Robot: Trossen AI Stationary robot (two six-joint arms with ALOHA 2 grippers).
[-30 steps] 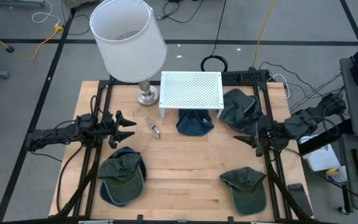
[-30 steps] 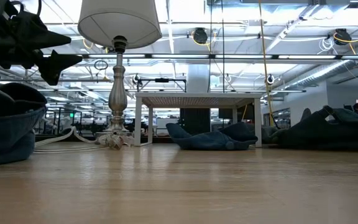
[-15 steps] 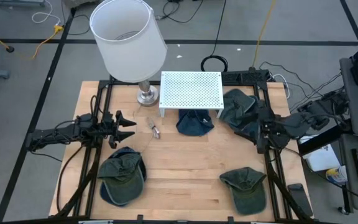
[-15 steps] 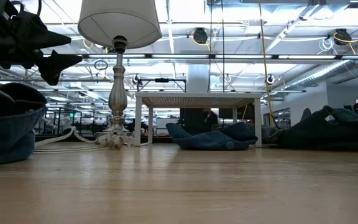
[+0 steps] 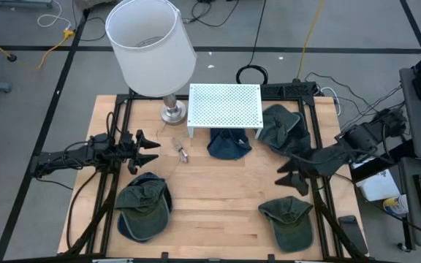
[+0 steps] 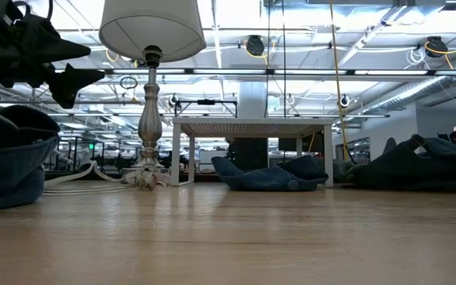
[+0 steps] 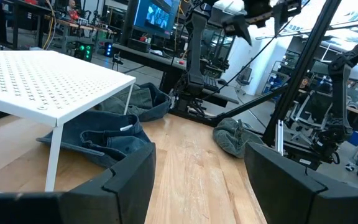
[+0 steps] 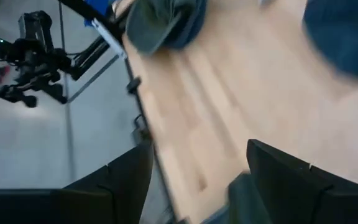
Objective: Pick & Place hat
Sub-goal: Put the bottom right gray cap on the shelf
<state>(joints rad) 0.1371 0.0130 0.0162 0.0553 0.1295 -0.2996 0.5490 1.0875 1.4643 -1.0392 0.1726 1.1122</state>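
Several caps lie on the wooden table: an olive cap (image 5: 288,220) at the near right, an olive cap on a navy one (image 5: 144,204) at the near left, a navy cap (image 5: 229,145) under a white perforated stand (image 5: 224,104), and a dark green heap (image 5: 283,126) at the far right. My right gripper (image 5: 289,175) is open above the table, just beyond the near-right cap. My left gripper (image 5: 150,150) is open at the left, above the table and beyond the near-left caps.
A lamp with a white shade (image 5: 150,47) stands at the far left on a silver base (image 5: 172,114). A small bundle of cord lies near my left gripper. The table's middle (image 5: 218,186) is bare wood.
My right gripper has swung from the right side of the table toward the near edge, tipping down toward the near-right olive cap. My left arm has kept still.
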